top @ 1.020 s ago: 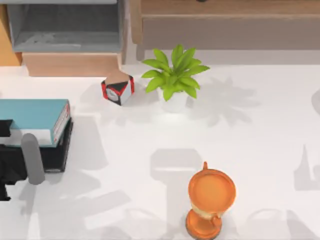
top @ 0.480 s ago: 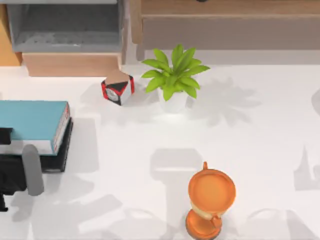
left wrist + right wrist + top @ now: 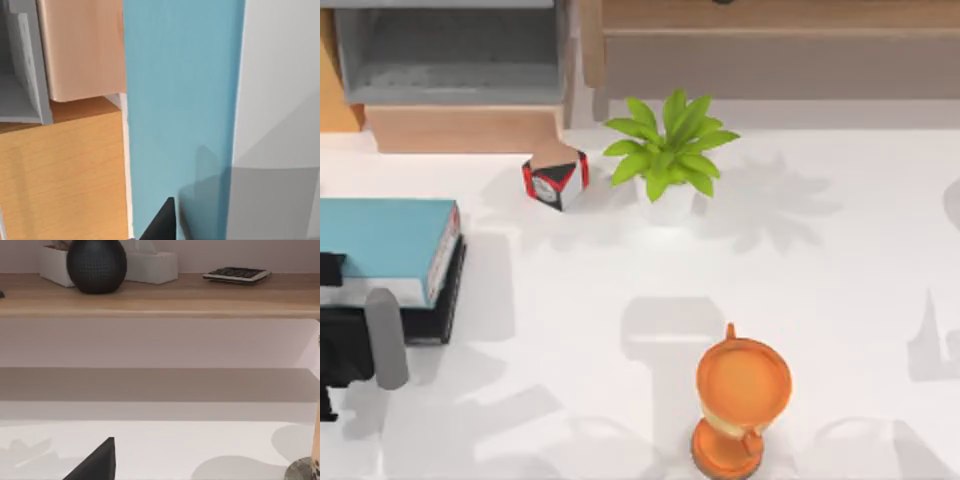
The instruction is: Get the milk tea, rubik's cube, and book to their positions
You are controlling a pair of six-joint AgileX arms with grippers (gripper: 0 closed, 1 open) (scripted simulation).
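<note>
One book (image 3: 382,240) at the surface's (image 3: 840,290) left edge; our left gripper (image 3: 360,345) sits against it, jaws' state unclear. Open room between book and milk tea (image 3: 742,400).

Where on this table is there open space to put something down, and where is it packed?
The widest bare stretch of the table is right of the plant and above the orange cup. Another lies between the book and that cup. It is crowded where the small box adjoins the plant.

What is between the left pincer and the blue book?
Nothing visible. The left pincer is already right at the book, at the table's left edge, over the book's near end.
</note>
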